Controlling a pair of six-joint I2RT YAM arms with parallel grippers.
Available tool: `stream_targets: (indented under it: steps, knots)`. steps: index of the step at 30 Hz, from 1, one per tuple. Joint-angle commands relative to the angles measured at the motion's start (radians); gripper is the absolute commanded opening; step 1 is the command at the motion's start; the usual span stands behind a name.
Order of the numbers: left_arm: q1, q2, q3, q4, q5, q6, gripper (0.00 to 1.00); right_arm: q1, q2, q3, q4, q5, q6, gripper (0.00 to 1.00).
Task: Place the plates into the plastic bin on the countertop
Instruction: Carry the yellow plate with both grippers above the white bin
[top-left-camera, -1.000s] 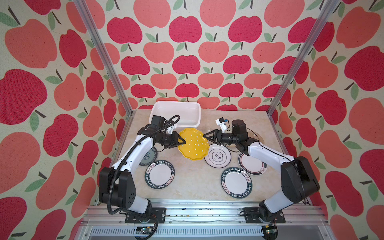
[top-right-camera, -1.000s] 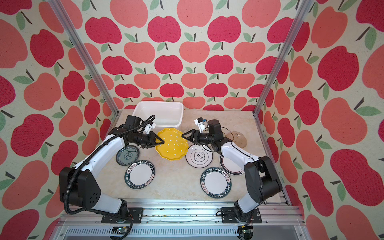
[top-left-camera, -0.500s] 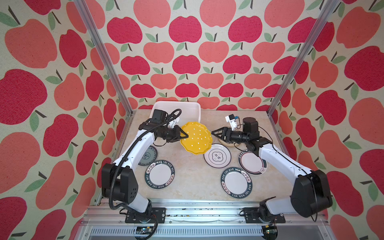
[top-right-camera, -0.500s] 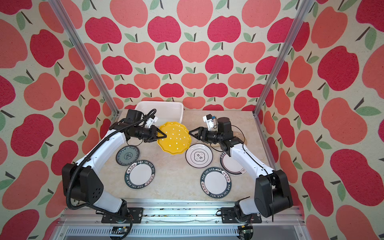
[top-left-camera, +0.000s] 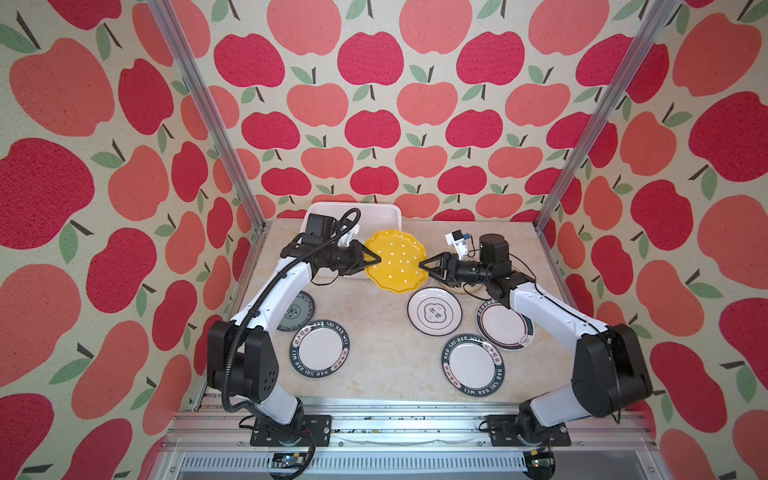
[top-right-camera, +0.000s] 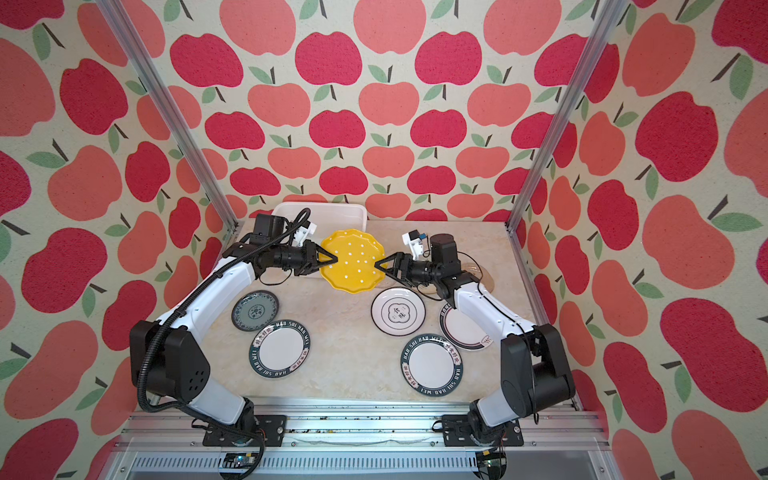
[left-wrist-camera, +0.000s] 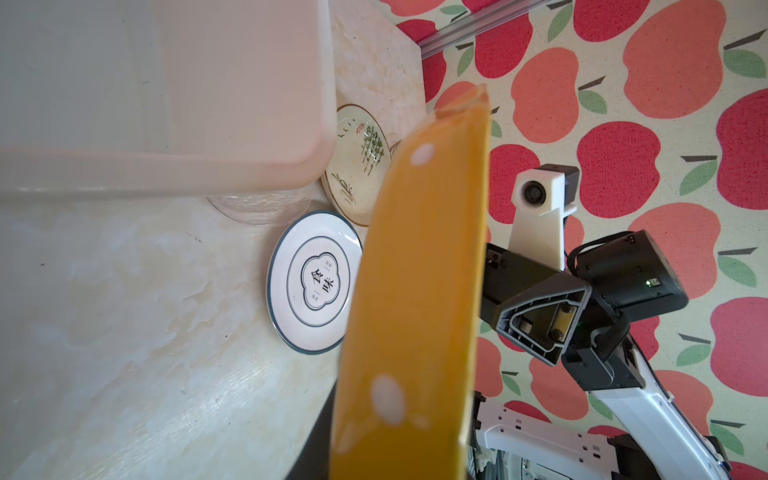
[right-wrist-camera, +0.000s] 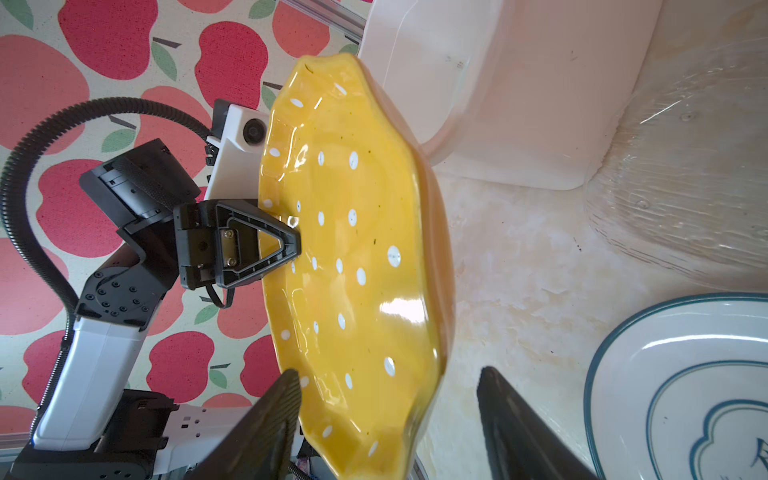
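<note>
- The left pincer (top-left-camera: 376, 261) is pinching the yellow plate (top-left-camera: 395, 262) by the scalloped rim. In the right wrist view, one black triangular finger is pressing flat on the glossy, white-dotted upper face.
- The right pincer (top-left-camera: 422, 266) is standing spread at the opposite edge of that plate. Its ribbed dark fingers are straddling the wavy rim without clamping it, one just beside the upper face and the other apart from the underside.
- The yellow plate is hanging between the two pincers, raised off the surface (top-left-camera: 386, 340). It is sitting just in front of the near wall of the plastic bin (top-left-camera: 382, 212), not inside it.
- The plastic bin is standing at the back of the surface. It is a smooth white rectangular tub with rounded corners and a rolled rim.
- The surface is showing a cream, marble-like finish with faint veining.
- A round white emblem plate (top-left-camera: 434, 311) with a thin dark ring is lying flat just below the lifted plate.
- Two white plates with dark green lettered rims (top-left-camera: 319, 348) (top-left-camera: 473, 363) are lying flat nearer the front, well apart from each other.
- A third dark-rimmed plate (top-left-camera: 505, 326) is lying partly under the right arm, and a grey-blue patterned plate (top-right-camera: 254, 310) is lying beside the left arm.
- In the left wrist view, a ribbed clear glass plate (left-wrist-camera: 259, 208) and a cream leaf-painted plate (left-wrist-camera: 359, 166) are lying by the bin's corner.
</note>
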Motion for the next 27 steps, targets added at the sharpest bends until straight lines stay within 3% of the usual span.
stream_targets:
  steps: [1, 7, 11, 19, 21, 25, 27]
  knots:
    - [-0.006, -0.002, 0.035, 0.158, 0.091, -0.058, 0.00, 0.006, 0.035, -0.003, 0.109, -0.025, 0.066, 0.69]
    - [-0.013, 0.022, 0.044, 0.179, 0.100, -0.082, 0.00, 0.026, 0.112, 0.032, 0.258, -0.053, 0.153, 0.58]
    - [-0.013, 0.029, 0.044, 0.198, 0.088, -0.104, 0.00, 0.028, 0.136, 0.037, 0.346, -0.027, 0.204, 0.40]
    - [-0.011, 0.046, 0.058, 0.176, 0.065, -0.109, 0.00, 0.032, 0.135, 0.129, 0.198, 0.038, 0.109, 0.15]
    - [-0.008, 0.042, 0.057, 0.172, 0.044, -0.113, 0.11, 0.032, 0.131, 0.155, 0.161, 0.051, 0.092, 0.09]
    - [0.004, 0.022, 0.019, 0.219, 0.017, -0.151, 0.16, 0.044, 0.118, 0.214, 0.042, 0.118, 0.026, 0.00]
    - [0.013, 0.010, -0.002, 0.251, 0.013, -0.173, 0.28, 0.050, 0.118, 0.253, -0.009, 0.146, 0.001, 0.00]
